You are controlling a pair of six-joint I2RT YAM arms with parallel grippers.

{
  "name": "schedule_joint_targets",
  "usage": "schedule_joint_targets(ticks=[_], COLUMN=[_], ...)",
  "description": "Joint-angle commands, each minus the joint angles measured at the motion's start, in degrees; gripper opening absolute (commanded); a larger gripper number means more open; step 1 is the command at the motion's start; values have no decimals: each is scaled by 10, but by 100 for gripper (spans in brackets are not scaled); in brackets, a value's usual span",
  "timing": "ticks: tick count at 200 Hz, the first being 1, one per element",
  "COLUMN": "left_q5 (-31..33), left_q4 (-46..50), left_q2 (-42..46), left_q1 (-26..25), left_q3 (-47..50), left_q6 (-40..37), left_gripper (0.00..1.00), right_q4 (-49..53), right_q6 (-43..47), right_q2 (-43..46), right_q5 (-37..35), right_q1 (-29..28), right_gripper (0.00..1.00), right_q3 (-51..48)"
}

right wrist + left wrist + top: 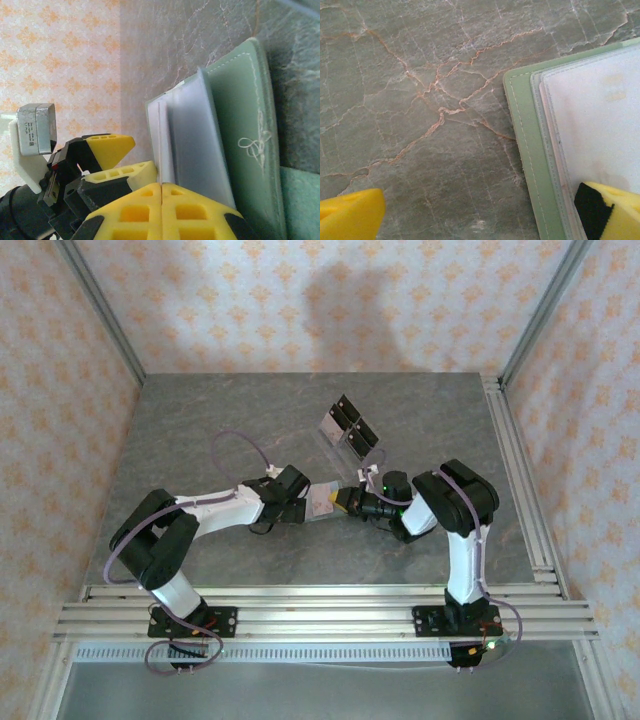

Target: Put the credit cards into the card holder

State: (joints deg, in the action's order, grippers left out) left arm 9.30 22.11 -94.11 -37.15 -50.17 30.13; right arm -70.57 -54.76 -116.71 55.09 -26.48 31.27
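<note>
The left claw (480,217) stands wide. One yellow pad (350,215) sits low at its left over the bare table (420,100). The other pad is at its right, over the inner leaf of the card holder (525,150).

The holder's stitched green edge runs forward from beside that right pad to a rounded corner ahead. Everything to the left of that edge is open stone.

The right claw (161,205) is closed, its pads meeting at a seam. Straight ahead of it the holder is open, with the green cover at the claw's right and the pale leaves (192,135) at its left. One leaf's edge runs down to the seam. I cannot tell whether it is pinched, nor whether it is a card or a sleeve.

From above, the two claws face tip to tip across the holder. A clear stand (350,430) sits just beyond them, apart, with open table out to the walls.
</note>
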Motion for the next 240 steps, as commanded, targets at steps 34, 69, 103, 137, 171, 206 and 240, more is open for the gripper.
schedule_joint_targets(ticks=[34, 69, 103, 137, 171, 206, 240], left_q5=[8, 7, 6, 7, 7, 7, 7], left_q4=[33, 31, 31, 31, 32, 32, 32], left_q2=[3, 1, -1, -1, 0, 1, 1], left_q1=[-3, -4, -4, -4, -4, -4, -4], left_q3=[17, 17, 17, 15, 16, 16, 15], left_q6=[1, 1, 1, 1, 1, 1, 1], left_gripper=[100, 100, 100, 100, 100, 100, 100], right_q4=[227, 303, 299, 292, 303, 332, 360], right_q6=[126, 165, 163, 164, 172, 189, 203], right_q2=[61, 83, 69, 60, 58, 66, 72], right_q5=[-63, -79, -61, -40, -31, -36, -46], right_q1=[-6, -6, -8, -17, -27, -33, -34], right_gripper=[0, 0, 0, 0, 0, 0, 0], right_q3=[21, 40, 57, 64, 70, 74, 79])
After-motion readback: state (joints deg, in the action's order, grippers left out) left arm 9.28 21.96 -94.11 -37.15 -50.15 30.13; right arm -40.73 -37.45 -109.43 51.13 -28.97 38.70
